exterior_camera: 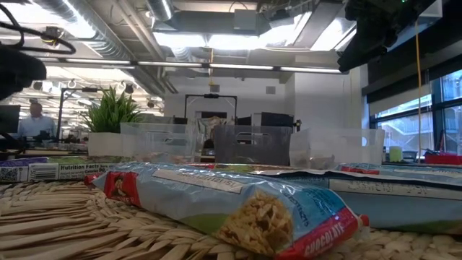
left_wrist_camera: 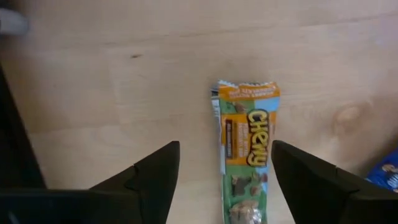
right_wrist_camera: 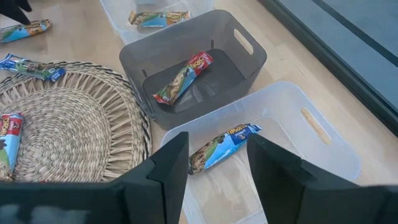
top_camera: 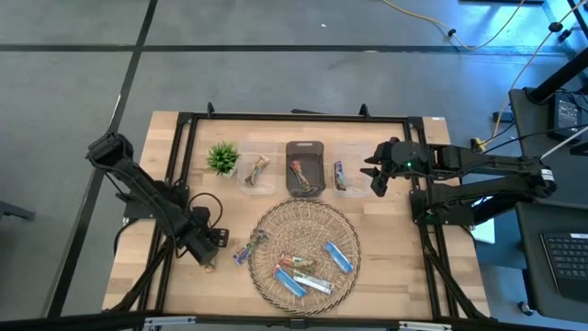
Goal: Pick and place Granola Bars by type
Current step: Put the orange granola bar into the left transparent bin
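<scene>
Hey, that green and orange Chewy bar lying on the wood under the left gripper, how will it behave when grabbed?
The green-and-orange wrapped Chewy bar lies flat between the open left gripper fingers, so it shouldn't roll. Its glossy wrapper probably slips. It looks thin and light, and likely bends somewhat when squeezed.

My left gripper (left_wrist_camera: 225,180) hung open over the bare wooden table (left_wrist_camera: 112,81). A green-and-orange Chewy bar (left_wrist_camera: 247,155) lay flat between its fingers (left_wrist_camera: 149,180); a blue wrapper (left_wrist_camera: 387,173) peeked in at four o'clock.
</scene>
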`<state>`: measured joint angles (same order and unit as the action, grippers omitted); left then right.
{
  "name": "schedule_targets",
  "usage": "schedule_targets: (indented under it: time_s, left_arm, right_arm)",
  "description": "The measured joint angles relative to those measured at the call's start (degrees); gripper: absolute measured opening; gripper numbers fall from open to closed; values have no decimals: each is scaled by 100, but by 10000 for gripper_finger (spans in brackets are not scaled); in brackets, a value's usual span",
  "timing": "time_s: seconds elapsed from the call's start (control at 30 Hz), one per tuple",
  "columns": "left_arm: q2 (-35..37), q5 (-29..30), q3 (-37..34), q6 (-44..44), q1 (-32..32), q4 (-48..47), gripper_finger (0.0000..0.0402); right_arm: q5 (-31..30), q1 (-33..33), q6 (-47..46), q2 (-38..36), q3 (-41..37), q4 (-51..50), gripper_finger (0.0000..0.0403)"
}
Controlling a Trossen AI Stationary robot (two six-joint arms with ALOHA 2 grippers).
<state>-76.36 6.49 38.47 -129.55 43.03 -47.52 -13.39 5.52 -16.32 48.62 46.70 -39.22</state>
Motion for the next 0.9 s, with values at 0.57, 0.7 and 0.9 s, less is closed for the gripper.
schedule_targets:
  time_s: [0.57, 0.7, 0.9]
  left_arm:
    - [-58, 161, -49, 297, 0, 321, 244]
    - [-271, 21, -49, 292, 0, 404, 244]
    - [-765, -142, -25, 287, -3, 724, 244]
  right_arm:
    - [-2, 0, -11, 0, 0, 5, 166]
    - [-4, -2, -2, 0, 0, 9, 166]
    - [-7, 0, 13, -2, 0, 32, 166]
